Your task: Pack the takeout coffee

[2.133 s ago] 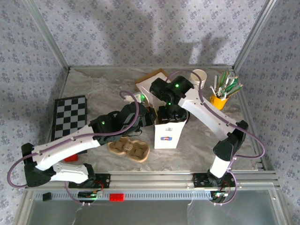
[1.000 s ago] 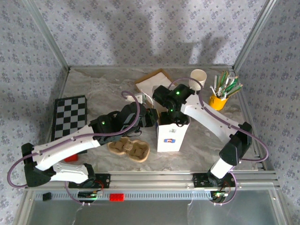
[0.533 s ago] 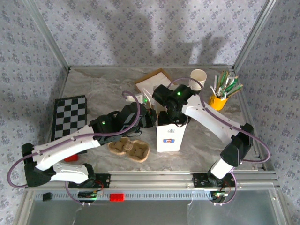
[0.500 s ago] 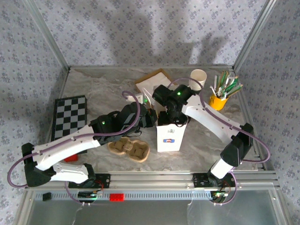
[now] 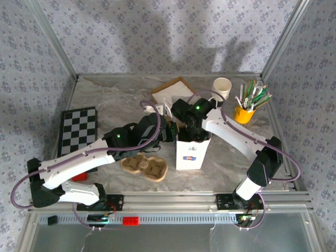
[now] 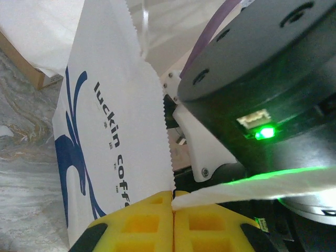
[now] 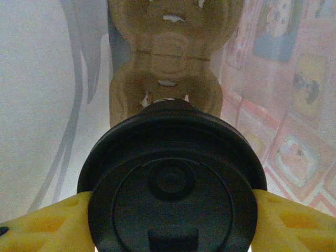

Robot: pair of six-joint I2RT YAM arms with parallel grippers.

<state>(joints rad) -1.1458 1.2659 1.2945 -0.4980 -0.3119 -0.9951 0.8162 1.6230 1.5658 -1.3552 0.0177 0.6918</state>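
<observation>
left tool [image 6: 173, 207] is shut tight, yellow pads [image 6: 131, 226] pinching the serrated top edge of the white luckin coffee paper bag [image 6: 105, 131]. bag stands upright mid surface [image 5: 105, 100], btwn the two arms. right tool [image 7: 170, 223] reaches down into the bag mouth, yellow fingers [image 7: 42, 226] clamped on either side of the takeout coffee [image 7: 170, 168]. its black lid faces the wrist cam and the cup is inside the bag. past the lid, deeper in the bag, sits a brown pulp cup carrier [image 7: 168, 68]; can't tell if the cup touches it. 2nd pulp carrier [image 5: 144, 167] lies on the surface just left of the bag. checkerboard [image 5: 79, 131] far left. lidless paper cup [image 5: 222, 85] and yellow pot of stirrers [image 5: 244, 113] back right.
</observation>
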